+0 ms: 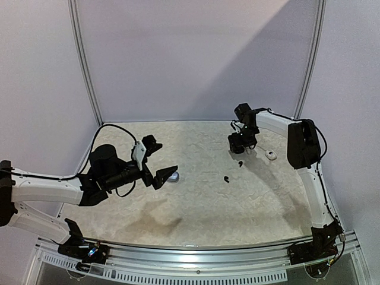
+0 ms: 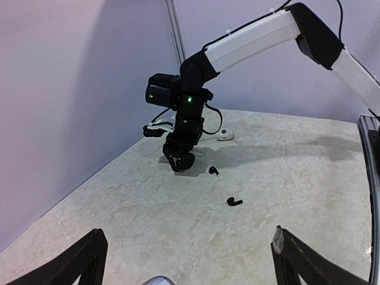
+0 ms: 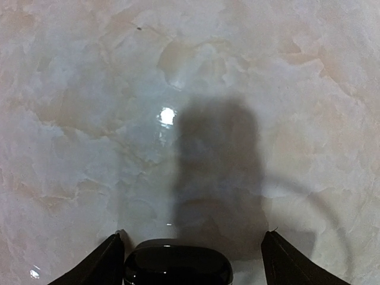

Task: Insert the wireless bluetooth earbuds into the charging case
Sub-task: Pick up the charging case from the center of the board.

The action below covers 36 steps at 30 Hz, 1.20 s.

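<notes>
Two black earbuds lie on the marbled table, one (image 1: 240,162) (image 2: 214,170) just in front of my right gripper, the other (image 1: 227,179) (image 2: 234,202) nearer the middle. A glossy black charging case (image 3: 178,268) lies shut on the table between the fingers of my right gripper (image 3: 191,237) (image 1: 239,144) (image 2: 178,163), which points straight down. Its left finger stands right beside the case and its right finger is well clear, so the gripper is open. My left gripper (image 2: 189,233) (image 1: 166,158) hovers wide open and empty.
A silvery rounded case (image 1: 173,176) (image 2: 154,281) lies just under the left gripper. A small white rounded item (image 1: 271,155) (image 2: 224,135) sits to the right of the right gripper, near the right arm. Pale walls with metal posts close off the table's far side.
</notes>
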Each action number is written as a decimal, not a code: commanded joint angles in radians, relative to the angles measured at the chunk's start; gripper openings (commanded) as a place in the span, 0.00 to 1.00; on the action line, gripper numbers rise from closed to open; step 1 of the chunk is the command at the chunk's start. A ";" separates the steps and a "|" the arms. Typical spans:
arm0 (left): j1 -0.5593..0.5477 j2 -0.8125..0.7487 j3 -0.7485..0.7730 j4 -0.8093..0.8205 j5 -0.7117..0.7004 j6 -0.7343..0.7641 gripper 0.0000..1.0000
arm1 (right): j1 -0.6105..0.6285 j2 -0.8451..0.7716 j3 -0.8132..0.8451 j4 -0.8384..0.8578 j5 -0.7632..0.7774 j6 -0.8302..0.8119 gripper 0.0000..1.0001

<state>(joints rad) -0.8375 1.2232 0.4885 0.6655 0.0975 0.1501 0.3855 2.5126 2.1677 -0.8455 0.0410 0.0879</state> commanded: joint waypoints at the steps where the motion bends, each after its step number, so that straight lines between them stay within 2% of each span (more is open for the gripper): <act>1: -0.014 0.004 0.011 -0.022 0.005 0.005 0.98 | 0.010 -0.010 -0.076 -0.077 0.040 0.093 0.80; 10: -0.014 0.000 0.009 -0.027 0.005 0.006 0.98 | 0.020 -0.019 -0.113 -0.062 -0.010 0.095 0.63; 11: -0.014 0.000 0.008 -0.026 0.004 0.006 0.98 | 0.021 -0.023 -0.122 -0.054 -0.018 0.101 0.56; 13: -0.014 0.001 0.009 -0.024 0.001 0.005 0.98 | 0.021 -0.036 -0.132 -0.047 -0.029 0.101 0.27; 14: -0.014 0.001 0.009 -0.021 -0.004 0.000 0.98 | 0.021 -0.047 -0.141 -0.029 -0.058 0.092 0.22; 16: -0.013 0.000 0.011 -0.017 -0.026 -0.022 0.98 | 0.037 -0.109 -0.209 0.066 -0.072 0.063 0.20; 18: -0.012 -0.005 0.013 -0.013 -0.042 -0.051 0.98 | 0.063 -0.219 -0.347 0.257 -0.064 0.016 0.18; 22: -0.011 -0.008 0.015 -0.008 -0.041 -0.109 0.98 | 0.143 -0.534 -0.723 0.839 0.010 -0.096 0.19; 24: -0.011 -0.012 0.017 -0.013 -0.048 -0.135 0.98 | 0.178 -0.645 -0.827 1.030 0.012 -0.142 0.21; 27: -0.008 -0.023 0.028 -0.017 -0.061 -0.183 0.98 | 0.254 -0.724 -0.905 1.183 0.015 -0.209 0.20; 31: -0.003 -0.035 0.055 -0.018 -0.080 -0.261 0.99 | 0.398 -0.777 -1.016 1.395 0.008 -0.406 0.19; 36: 0.014 -0.049 0.090 -0.018 -0.058 -0.383 0.99 | 0.535 -0.787 -1.059 1.490 -0.001 -0.538 0.19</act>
<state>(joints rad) -0.8345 1.1992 0.5346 0.6563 0.0376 -0.1085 0.8410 1.7176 1.1561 0.4984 0.0437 -0.2871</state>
